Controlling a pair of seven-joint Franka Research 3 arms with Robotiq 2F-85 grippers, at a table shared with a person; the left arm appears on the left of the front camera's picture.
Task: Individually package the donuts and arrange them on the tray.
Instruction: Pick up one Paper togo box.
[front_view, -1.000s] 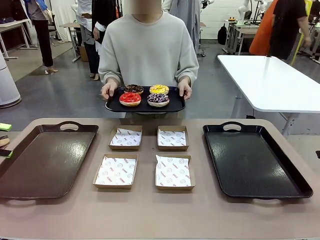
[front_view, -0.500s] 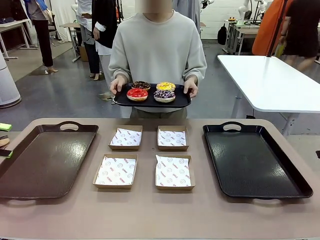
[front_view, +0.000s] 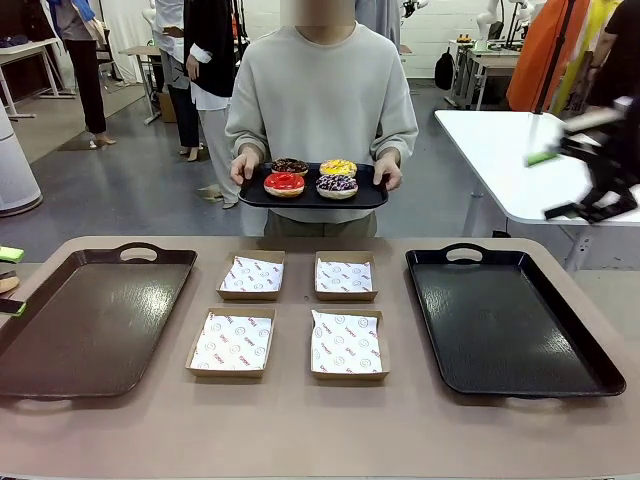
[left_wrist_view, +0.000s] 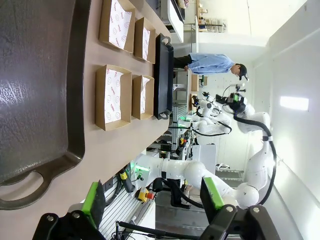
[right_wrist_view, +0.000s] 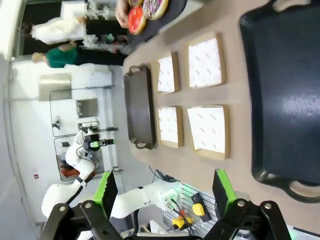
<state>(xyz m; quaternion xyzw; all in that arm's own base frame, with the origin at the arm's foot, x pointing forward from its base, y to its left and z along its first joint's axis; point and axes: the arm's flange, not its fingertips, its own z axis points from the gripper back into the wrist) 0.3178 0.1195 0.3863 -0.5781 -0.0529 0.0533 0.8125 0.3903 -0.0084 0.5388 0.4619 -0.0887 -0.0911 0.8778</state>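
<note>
Workshop floor and other tables lie behind a tan bench (front_view: 300, 430) that carries 2 large handled trays and 4 shallow cardboard boxes. At the robot's left sits the brown tray (front_view: 95, 320), at its right the black tray (front_view: 510, 320), both lying flat with handles at their far and near ends. Between them the boxes (front_view: 252, 276) stand in 2 rows of 2, each lined with printed white paper and apart from its neighbours.

Beyond the far edge a person (front_view: 320, 90) in a pale sweater holds a small black tray (front_view: 312, 201) level at waist height, 1 hand (front_view: 245, 165) on one short end and the other hand (front_view: 388, 172) on the opposite end. All 4 donuts ride on it, well clear of the bench: the red donut (front_view: 284, 182) and the sprinkled donut (front_view: 337, 184) nearer the robot, the dark chocolate donut (front_view: 290, 165) and the yellow donut (front_view: 338, 167) behind them.

Along the left edge of the front view the left gripper (left_wrist_view: 152, 195) sits low beside the brown tray; in its own wrist view its green pads stand wide apart with nothing between them. The right gripper (right_wrist_view: 165, 187) is raised over the bench (a blurred shape at the right of the front view), likewise spread wide and empty.
</note>
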